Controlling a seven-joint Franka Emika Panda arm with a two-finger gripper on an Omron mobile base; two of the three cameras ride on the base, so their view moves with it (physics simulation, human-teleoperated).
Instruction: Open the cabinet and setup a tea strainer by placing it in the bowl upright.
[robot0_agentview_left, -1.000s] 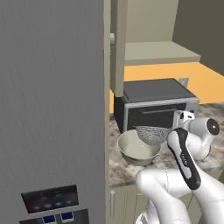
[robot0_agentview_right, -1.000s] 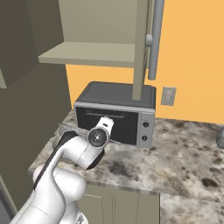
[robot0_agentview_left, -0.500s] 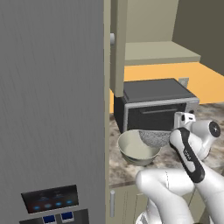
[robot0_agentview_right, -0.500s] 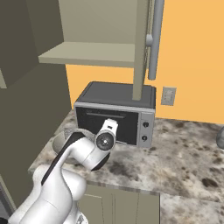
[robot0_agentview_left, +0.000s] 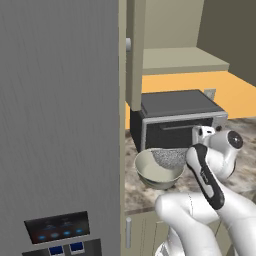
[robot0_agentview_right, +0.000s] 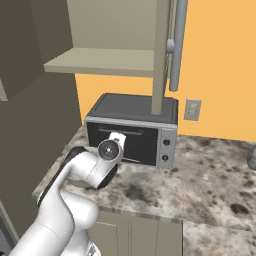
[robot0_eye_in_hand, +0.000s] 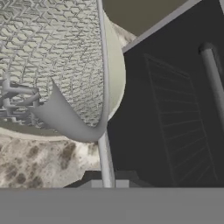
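Note:
The pale bowl (robot0_agentview_left: 152, 171) stands on the speckled counter in front of the black oven. The tea strainer's mesh basket (robot0_agentview_left: 170, 157) sits within the bowl's rim on its right side; whether it touches the bottom I cannot tell. In the hand view the mesh (robot0_eye_in_hand: 52, 65) lies at upper left against the bowl wall (robot0_eye_in_hand: 116, 74). Its thin handle (robot0_eye_in_hand: 103, 109) runs down to my gripper (robot0_eye_in_hand: 108, 184), which is shut on it. The cabinet (robot0_agentview_left: 172, 35) is open, its door (robot0_agentview_right: 161, 50) with the grey bar handle (robot0_agentview_right: 176, 45) swung out, and its shelf (robot0_agentview_right: 100, 60) is bare.
The black oven (robot0_agentview_right: 132, 130) stands right behind the bowl, its bar handle (robot0_eye_in_hand: 214, 78) close to my hand. A tall grey panel (robot0_agentview_left: 60, 110) walls off the left. A wall outlet (robot0_agentview_right: 192, 109) and a dark object (robot0_agentview_right: 252, 159) are on the right, with counter (robot0_agentview_right: 210, 175) between.
My gripper has lowered the strainer a little, from just above the bowl's rim to within it. The forearm has barely moved. The bowl, cabinet and oven have not moved.

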